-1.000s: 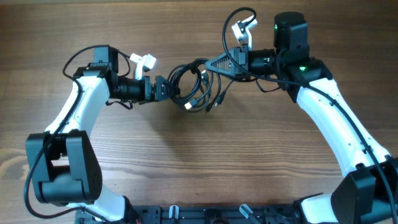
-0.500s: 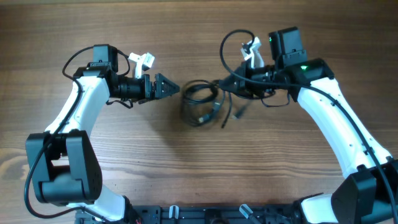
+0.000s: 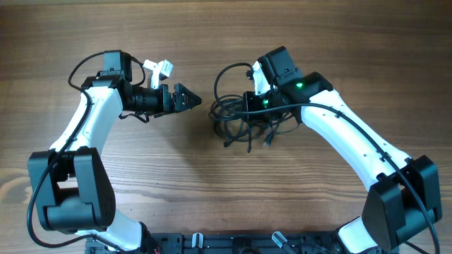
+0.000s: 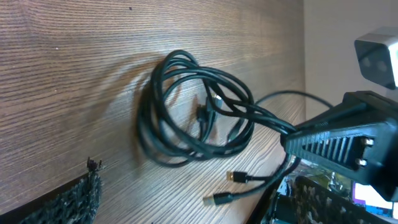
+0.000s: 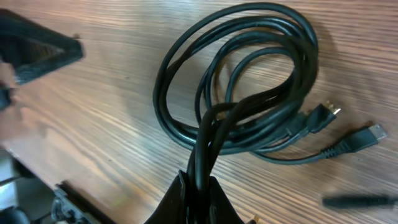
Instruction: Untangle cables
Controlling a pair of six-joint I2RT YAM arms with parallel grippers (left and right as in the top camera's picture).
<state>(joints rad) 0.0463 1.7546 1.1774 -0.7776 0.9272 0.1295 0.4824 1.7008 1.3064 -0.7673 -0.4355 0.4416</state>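
Note:
The cables [image 3: 227, 114] are thin black cords in a coiled tangle held above the wooden table, between the two arms. Loose plug ends [image 3: 248, 148] trail toward the front. My right gripper [image 3: 253, 103] is shut on a few strands at the tangle's right side. In the right wrist view the strands rise out of the closed jaws [image 5: 202, 186] into the coil [image 5: 249, 81]. My left gripper [image 3: 189, 99] stands open a short way left of the tangle, touching nothing. The left wrist view shows the coil [image 4: 186, 112] and two USB plugs [image 4: 235, 177] ahead of it.
The right gripper's black finger [image 4: 339, 140] shows at the right edge of the left wrist view. Bare wood table [image 3: 212, 190] lies in front of the tangle. The arm bases [image 3: 70, 204] stand at the front corners.
My right gripper has come down, carrying the cables lower over the table. The tangle has come away from the left gripper, which stayed open and almost still.

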